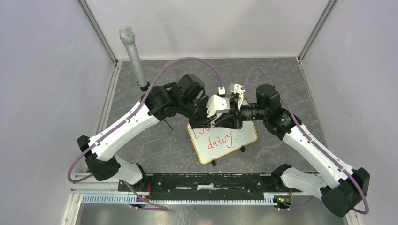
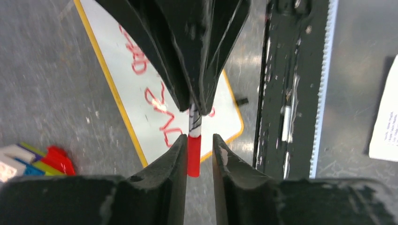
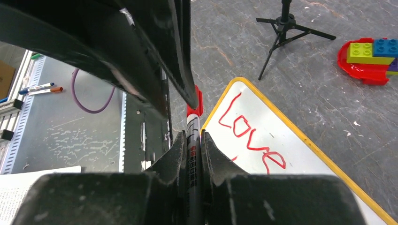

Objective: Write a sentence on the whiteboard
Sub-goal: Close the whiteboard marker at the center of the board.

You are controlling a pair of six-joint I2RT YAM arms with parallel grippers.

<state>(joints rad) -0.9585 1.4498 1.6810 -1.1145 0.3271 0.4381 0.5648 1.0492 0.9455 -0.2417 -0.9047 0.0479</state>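
The whiteboard [image 1: 245,134] lies flat on the table, light-framed, with the red sentence [image 1: 220,139] partly hidden under the grippers; "Love" [image 3: 248,131] and "daily" can be read. Both grippers meet above the board's far end. My right gripper [image 3: 193,136] is shut on the marker's grey barrel [image 3: 192,161]. The marker's red cap [image 2: 194,154] sits on its end, between the fingers of my left gripper [image 2: 199,140]. Those jaws stand slightly open: the cap touches the left finger [image 2: 176,157], and a gap shows beside the right one.
A microphone [image 1: 133,51] on a small tripod [image 3: 286,26] stands at the far left. Toy bricks on a red piece [image 3: 371,56] lie on the table beyond the board. A black rail [image 1: 206,180] runs along the near edge, with paper [image 2: 385,117] beyond it.
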